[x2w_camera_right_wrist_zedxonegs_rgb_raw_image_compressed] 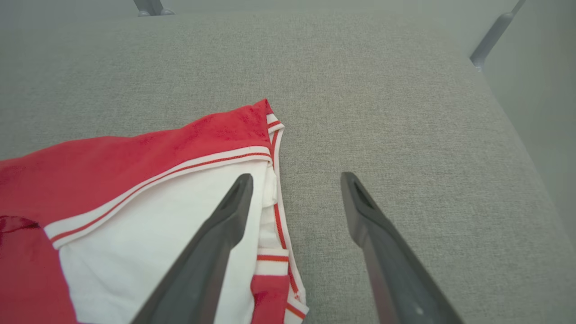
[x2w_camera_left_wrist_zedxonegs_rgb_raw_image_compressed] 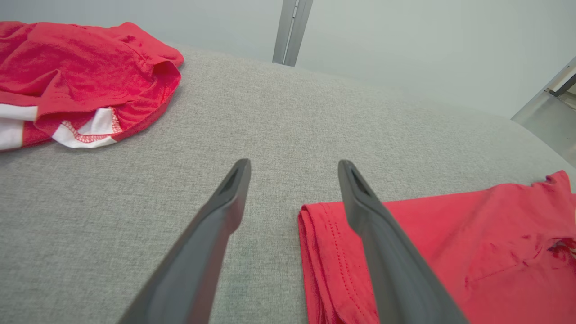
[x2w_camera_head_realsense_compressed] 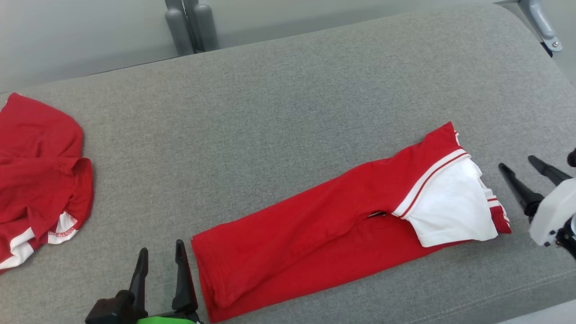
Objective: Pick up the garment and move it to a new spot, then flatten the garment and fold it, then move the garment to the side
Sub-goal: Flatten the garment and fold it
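Since both claws are spread with nothing between the fingers, the garment (x2w_camera_head_realsense_compressed: 324, 225) lies free on the grey cushion (x2w_camera_head_realsense_compressed: 270, 112). It sits in the lower middle to lower right of the head view, folded into 1 long strip running diagonally. The red hem end is at the lower left, the white sleeve and striped trim at the upper right.

The left claw (x2w_camera_head_realsense_compressed: 161, 246) is at the bottom left of the head view, just beside the hem end. In the left wrist view 1 finger overlaps the folded hem edge; can't tell if it touches. The right claw (x2w_camera_head_realsense_compressed: 516, 162) is at the right edge, just beside the white end, apart from the cloth. A second red shirt (x2w_camera_head_realsense_compressed: 40, 171) lies crumpled at the far left edge, well apart.

Handling, judged: thin knit cloth, light, soft, limp, not fragile, not slippery against the textured cushion. It won't hold shape when lifted, and the stacked layers will likely slide apart or unfold if only the top layer gets pinched.

Best holds: all layers at the hem corner on the left end, and the red shoulder edge next to the striped trim on the right end. Take 2 grips together and keep the strip taut. The loose white sleeve flap is a poor hold, since it would peel open.
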You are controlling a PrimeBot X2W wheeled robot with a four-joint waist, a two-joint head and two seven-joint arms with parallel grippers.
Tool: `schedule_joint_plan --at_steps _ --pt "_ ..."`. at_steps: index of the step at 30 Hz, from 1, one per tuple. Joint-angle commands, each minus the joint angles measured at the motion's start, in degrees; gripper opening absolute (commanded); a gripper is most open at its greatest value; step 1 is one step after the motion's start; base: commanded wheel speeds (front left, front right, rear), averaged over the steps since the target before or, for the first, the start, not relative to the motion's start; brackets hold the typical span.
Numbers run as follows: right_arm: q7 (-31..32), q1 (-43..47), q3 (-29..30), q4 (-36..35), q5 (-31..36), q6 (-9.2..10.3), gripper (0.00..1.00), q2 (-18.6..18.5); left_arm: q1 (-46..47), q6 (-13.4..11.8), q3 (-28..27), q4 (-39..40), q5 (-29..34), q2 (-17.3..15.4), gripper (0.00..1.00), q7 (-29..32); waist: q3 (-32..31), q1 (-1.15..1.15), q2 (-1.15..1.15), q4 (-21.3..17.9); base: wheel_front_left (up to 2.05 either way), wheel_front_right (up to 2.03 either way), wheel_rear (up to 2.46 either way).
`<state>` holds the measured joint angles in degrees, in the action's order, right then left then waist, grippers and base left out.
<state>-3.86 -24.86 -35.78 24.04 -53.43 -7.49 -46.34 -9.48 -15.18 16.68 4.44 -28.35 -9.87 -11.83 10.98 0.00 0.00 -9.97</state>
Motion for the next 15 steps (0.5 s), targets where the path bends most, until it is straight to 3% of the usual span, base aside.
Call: schedule_joint_plan --at_steps 1,6,9,11,15 --pt "1.9 -0.9 0.5 0.8 0.7 0.00 1.00 1.9 -0.1 0.1 0.1 -0.6 0.8 0.6 1.00 -1.4 1.3 0.00 0.00 1.7 0.00 0.00 0.00" --pt "7.9 -2.4 1.9 6.2 2.7 0.01 1.00 6.2 3.8 1.1 0.6 -4.9 4.8 4.2 1.00 -3.4 2.7 0.00 0.00 6.3 0.00 0.00 0.00" --pt "9.4 -2.2 2.6 10.7 4.8 0.01 1.00 7.7 5.1 3.0 0.2 -4.3 7.3 5.8 1.00 -3.4 3.0 0.00 0.00 8.9 0.00 0.00 0.00" --pt "9.8 -1.6 3.1 12.6 4.7 0.01 1.00 9.2 5.6 4.8 0.2 -3.7 8.6 6.4 1.00 -3.3 3.1 0.00 0.00 10.1 0.00 0.00 0.00" --pt "11.4 -0.4 3.3 15.5 3.7 0.00 1.00 11.0 4.4 6.0 -0.3 -2.7 8.9 6.9 1.00 -3.4 2.7 0.00 0.00 11.3 0.00 0.00 0.00"
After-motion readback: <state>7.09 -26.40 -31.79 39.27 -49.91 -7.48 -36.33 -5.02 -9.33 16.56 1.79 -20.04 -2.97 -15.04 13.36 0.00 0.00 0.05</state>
